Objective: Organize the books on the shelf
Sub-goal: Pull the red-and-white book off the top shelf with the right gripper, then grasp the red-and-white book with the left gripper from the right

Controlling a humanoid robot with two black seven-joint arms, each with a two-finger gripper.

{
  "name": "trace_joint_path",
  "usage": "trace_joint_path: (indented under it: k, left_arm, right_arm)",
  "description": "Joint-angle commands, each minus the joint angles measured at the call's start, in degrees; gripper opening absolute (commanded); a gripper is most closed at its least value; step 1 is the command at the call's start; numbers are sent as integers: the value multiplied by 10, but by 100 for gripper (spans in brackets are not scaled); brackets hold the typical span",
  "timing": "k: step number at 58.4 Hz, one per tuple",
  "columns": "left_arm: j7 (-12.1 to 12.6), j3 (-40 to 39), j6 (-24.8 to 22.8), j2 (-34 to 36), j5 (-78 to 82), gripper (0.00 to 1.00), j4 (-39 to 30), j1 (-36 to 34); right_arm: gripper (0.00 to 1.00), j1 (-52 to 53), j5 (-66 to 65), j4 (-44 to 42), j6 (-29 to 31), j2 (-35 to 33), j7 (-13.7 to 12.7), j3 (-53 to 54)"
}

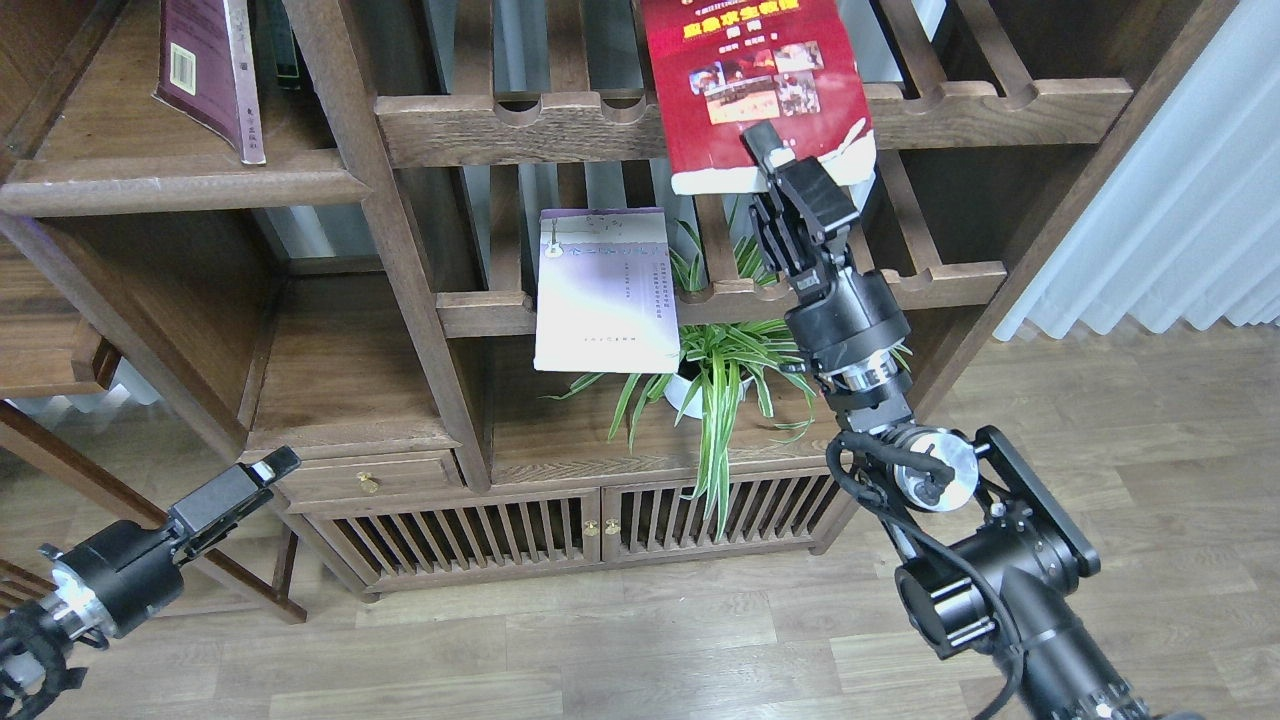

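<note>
Right gripper (775,160) clamps the red book's (755,80) bottom edge up high, while left gripper (268,468) hangs low, its opening unclear.

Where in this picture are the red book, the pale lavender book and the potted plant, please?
red book (750,80): head view, front cover.
pale lavender book (603,300): head view, cover centre.
potted plant (722,352): head view, leaves.

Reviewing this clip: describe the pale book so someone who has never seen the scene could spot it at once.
Start at the large wooden bookcase and find its slatted middle section. On the lower slatted rack, left of the green spider plant, lies the pale lavender-cream book, cover up. Unlike the red book at the right gripper above, and the maroon book upper left, it is nearly white.
</note>
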Motion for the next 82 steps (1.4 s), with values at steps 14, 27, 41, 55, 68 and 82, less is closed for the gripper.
trace_joint_path:
  k: [14,27,41,55,68,82]
  left_arm:
    - [0,15,0,-62,-1,100,25,-7]
    - [0,28,0,-120,-3,100,37,-8]
    - [0,131,0,-187,-154,100,38,8]
    - [-14,271,0,-139,-277,100,37,11]
    - [-77,326,0,-117,-287,99,38,14]
    - [-81,364,0,-104,-287,99,48,18]
  right_arm:
    - [3,-144,42,0,-1,-31,0,51]
    - [4,-216,54,-3,-1,-46,-1,46]
    - [5,-253,54,-49,-1,-46,-7,-38]
    - [5,-251,47,-85,-1,-26,-15,-122]
    - [5,-253,46,-85,-1,0,-39,-140]
    - [4,-253,46,-85,-1,2,-40,-165]
